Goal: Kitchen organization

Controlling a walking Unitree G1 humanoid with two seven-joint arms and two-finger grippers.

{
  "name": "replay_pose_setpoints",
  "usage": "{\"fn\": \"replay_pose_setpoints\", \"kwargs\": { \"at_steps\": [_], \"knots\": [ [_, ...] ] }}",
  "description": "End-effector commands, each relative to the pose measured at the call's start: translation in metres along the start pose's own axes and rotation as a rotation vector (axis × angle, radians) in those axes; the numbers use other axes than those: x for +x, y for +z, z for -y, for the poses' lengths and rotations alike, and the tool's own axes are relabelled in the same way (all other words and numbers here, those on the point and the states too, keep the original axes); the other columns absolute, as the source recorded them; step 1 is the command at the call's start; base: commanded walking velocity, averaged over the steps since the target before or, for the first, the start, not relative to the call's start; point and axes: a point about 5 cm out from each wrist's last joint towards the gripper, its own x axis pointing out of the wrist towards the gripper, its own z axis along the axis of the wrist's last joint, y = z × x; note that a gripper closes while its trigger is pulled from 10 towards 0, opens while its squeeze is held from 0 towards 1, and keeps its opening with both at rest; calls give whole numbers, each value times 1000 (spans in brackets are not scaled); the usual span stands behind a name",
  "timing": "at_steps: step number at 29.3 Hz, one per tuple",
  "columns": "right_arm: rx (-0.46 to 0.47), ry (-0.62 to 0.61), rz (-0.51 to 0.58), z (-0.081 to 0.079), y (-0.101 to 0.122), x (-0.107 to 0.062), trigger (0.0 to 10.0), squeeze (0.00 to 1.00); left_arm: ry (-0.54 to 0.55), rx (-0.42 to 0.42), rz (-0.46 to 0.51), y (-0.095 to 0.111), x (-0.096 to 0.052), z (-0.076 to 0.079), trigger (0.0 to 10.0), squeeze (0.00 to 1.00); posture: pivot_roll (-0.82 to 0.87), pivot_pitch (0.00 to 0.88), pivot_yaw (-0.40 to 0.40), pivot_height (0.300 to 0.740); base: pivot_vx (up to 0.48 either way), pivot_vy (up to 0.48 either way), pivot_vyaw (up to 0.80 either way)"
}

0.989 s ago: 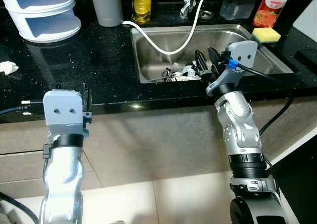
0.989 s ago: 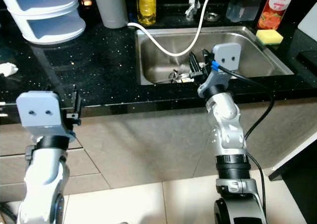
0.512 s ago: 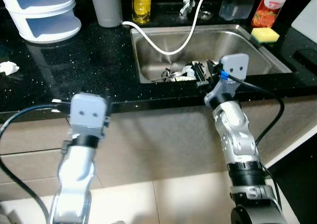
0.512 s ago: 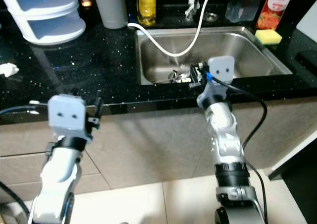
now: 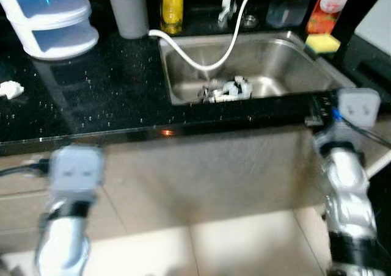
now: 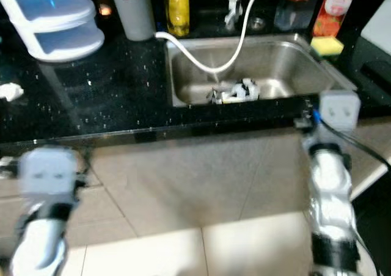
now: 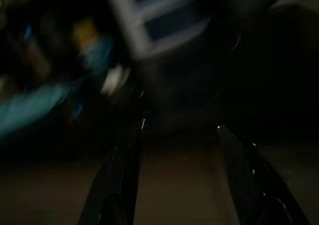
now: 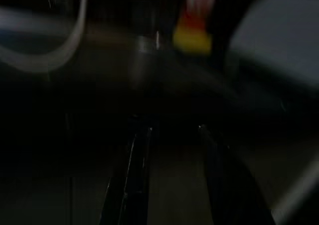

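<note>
A small heap of what look like metal utensils [image 5: 227, 90] lies at the bottom of the steel sink [image 5: 293, 62], under the white hose [image 5: 201, 59]; blur makes them hard to name. They would likely be stiff, light and slippery when wet, best taken by a handle. The left gripper [image 7: 179, 135] hangs in front of the black desk [image 5: 91, 99], fingers spread and empty. The right gripper [image 8: 167, 135], by the desk's front edge, is parted and empty.

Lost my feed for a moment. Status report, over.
Both grippers empty, fingers open: left gripper before the counter, right gripper at the counter edge by the sink. Small items lie in the sink. White hose trails into it.
</note>
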Motion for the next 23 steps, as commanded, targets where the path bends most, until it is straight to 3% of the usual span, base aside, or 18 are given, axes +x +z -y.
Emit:
{"fn": "replay_pose_setpoints", "kwargs": {
  "at_steps": [1,3,4,5,6,9,11,12,15,23],
  "knots": [
    [-16,25,-44,-6,-14,-7,10000,0,-5,-27,-71,-8,-7,4,10000,0,-5,50,7,740,0,0,0],
    [-17,35,-66,-8,-20,-10,10000,0,-28,-36,-89,-10,-10,7,10000,0,-5,50,7,740,0,0,0],
    [-23,73,-116,-15,-34,-16,10000,0,-117,-16,-82,-12,-12,17,10000,0,0,54,4,740,0,0,0],
    [-6,195,-243,-42,-67,-31,10000,0,-317,17,-64,-17,-7,40,10000,0,5,47,3,740,0,0,0],
    [-6,195,-243,-42,-67,-31,10000,0,-317,17,-64,-17,-7,40,10000,0,5,47,3,740,0,0,0],
    [58,316,-375,-70,-92,-44,10000,0,-441,8,-80,-23,1,58,10000,0,-3,38,8,740,0,0,0],
    [66,374,-448,-86,-108,-52,10000,0,-572,-41,-111,-26,5,83,10000,0,-16,28,20,740,0,0,0],
    [66,374,-448,-86,-108,-52,10000,0,-572,-41,-111,-26,5,83,10000,0,-16,28,20,740,0,0,0],
    [84,443,-517,-99,-120,-60,10000,0,-658,-65,-165,-37,7,106,10000,0,-32,16,26,740,0,0,0],
    [38,472,-561,-93,-134,-63,10000,0,-684,-32,-147,-40,8,119,10000,0,-23,18,-4,740,0,0,0]
  ]
}}
